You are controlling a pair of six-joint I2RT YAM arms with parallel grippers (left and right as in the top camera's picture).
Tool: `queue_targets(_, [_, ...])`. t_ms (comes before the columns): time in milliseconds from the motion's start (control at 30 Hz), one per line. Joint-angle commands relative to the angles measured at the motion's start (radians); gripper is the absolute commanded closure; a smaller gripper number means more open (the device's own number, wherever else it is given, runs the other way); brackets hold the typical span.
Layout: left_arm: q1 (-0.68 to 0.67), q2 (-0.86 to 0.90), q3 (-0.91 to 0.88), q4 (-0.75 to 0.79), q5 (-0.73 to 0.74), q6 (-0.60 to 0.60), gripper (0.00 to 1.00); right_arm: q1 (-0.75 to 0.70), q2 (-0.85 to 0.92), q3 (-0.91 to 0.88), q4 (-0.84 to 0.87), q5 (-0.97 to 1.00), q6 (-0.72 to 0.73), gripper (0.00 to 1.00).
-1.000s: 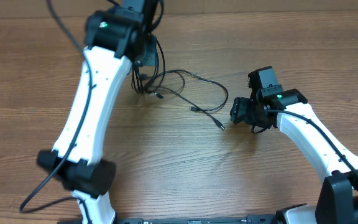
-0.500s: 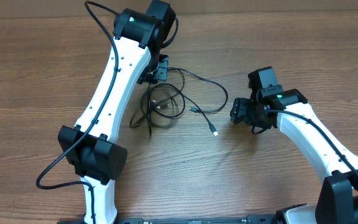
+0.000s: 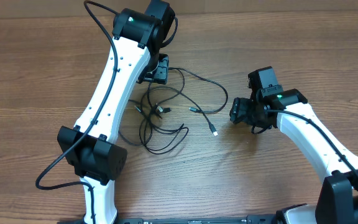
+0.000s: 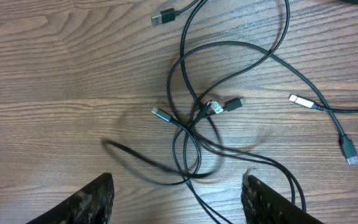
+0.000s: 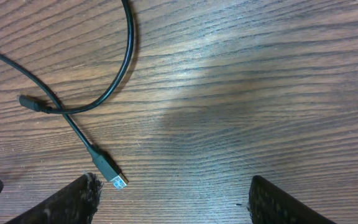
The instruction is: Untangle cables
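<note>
The cables (image 3: pixel 158 107) lie in a loose tangle of thin black cords on the wooden table, knotted where several strands cross (image 4: pixel 197 119). Silver-tipped plugs (image 4: pixel 303 100) lie around the knot. My left gripper (image 3: pixel 159 70) hovers above the tangle, open (image 4: pixel 179 200), with nothing between its fingers (image 4: pixel 95 200); a blurred strand and one cord lie on the table below the gap. My right gripper (image 3: pixel 236 112) stands open (image 5: pixel 173 200) to the right of the tangle. One plug end (image 5: pixel 112 172) lies just ahead of its left finger (image 5: pixel 73 202), apart from it.
A long cord (image 3: pixel 219 93) arcs from the tangle toward the right gripper and ends in a plug (image 3: pixel 214 131). The left arm's thick black cable (image 3: pixel 58 165) loops off its lower joint. Bare wood (image 3: pixel 278 56) surrounds the arms.
My left gripper has opened and let go of the bunched cables. They have dropped and spread out lower on the table. The right arm has stayed in place.
</note>
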Motion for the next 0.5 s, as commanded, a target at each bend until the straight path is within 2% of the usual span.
queue_targets(0, [-0.005, -0.043, 0.007, 0.005, 0.009, 0.001, 0.34, -0.004, -0.006, -0.005, 0.004, -0.006, 0.004, 0.25])
queue_targets(100, [-0.005, -0.043, 0.006, -0.003, 0.045, 0.0, 0.36, -0.004, -0.006, -0.005, 0.004, -0.006, 0.004, 0.25])
queue_targets(333, [-0.005, -0.043, -0.017, -0.068, 0.065, -0.045, 0.48, -0.004, -0.006, -0.005, 0.004, -0.006, 0.003, 0.25])
queue_targets(467, [-0.009, -0.052, -0.018, -0.07, 0.099, -0.021, 0.48, -0.004, -0.006, -0.005, 0.004, -0.006, 0.003, 0.25])
